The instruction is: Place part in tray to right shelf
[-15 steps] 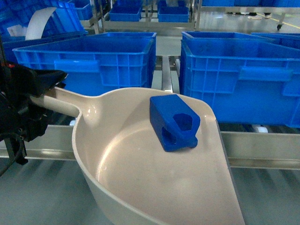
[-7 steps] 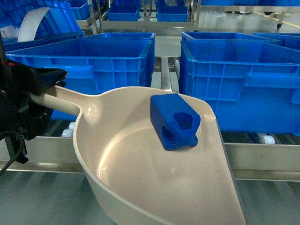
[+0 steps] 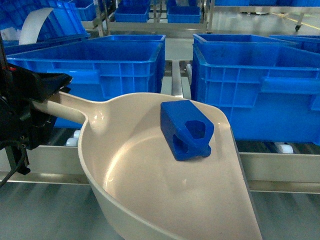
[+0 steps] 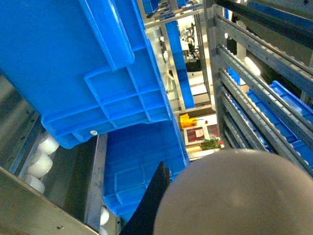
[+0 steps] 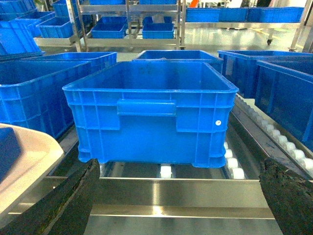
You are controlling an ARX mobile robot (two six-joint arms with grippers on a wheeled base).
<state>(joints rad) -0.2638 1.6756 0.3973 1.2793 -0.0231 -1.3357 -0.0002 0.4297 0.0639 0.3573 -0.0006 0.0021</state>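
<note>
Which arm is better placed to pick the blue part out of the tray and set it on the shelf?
Right, probably. The left gripper is clamped on the tray handle. The right gripper is open and empty, facing the shelf rail, with the part lying near the tray's right side.

Front rail [image 3: 280, 172] sits lower in head view; tray [image 3: 150, 200] not raised.

The tray [image 3: 150, 185] runs off the head view's bottom edge, its handle end buried in the left gripper [image 3: 37, 102], whose jaws can't be made out, and it hides part of the shelf rail [image 3: 280, 167].
</note>
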